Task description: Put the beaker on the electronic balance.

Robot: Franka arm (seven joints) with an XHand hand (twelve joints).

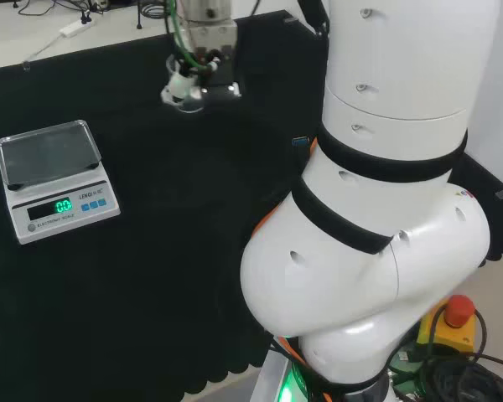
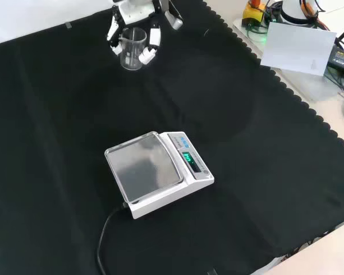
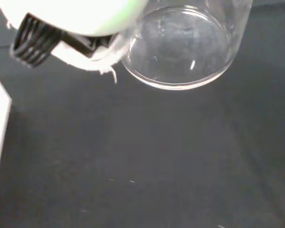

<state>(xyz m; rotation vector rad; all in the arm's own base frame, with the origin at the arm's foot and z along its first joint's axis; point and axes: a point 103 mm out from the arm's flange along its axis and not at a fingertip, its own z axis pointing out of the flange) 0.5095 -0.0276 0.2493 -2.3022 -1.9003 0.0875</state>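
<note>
We see the clear glass beaker (image 2: pixel 133 49) upright at the far end of the black worktop (image 2: pixel 241 143) in the front view, with the hand (image 2: pixel 139 23) reaching down from above it, its fingers (image 2: pixel 153 39) curled around the beaker's sides. The electronic balance (image 2: pixel 159 173) sits well apart, nearer the camera, its steel pan bare and its green display lit.

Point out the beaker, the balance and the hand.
beaker (image 2: pixel 133 50): front view, on its clear glass wall.
balance (image 2: pixel 143 167): front view, on the middle of its weighing pan.
hand (image 2: pixel 154 38): front view, on a finger curled round the beaker.
</note>
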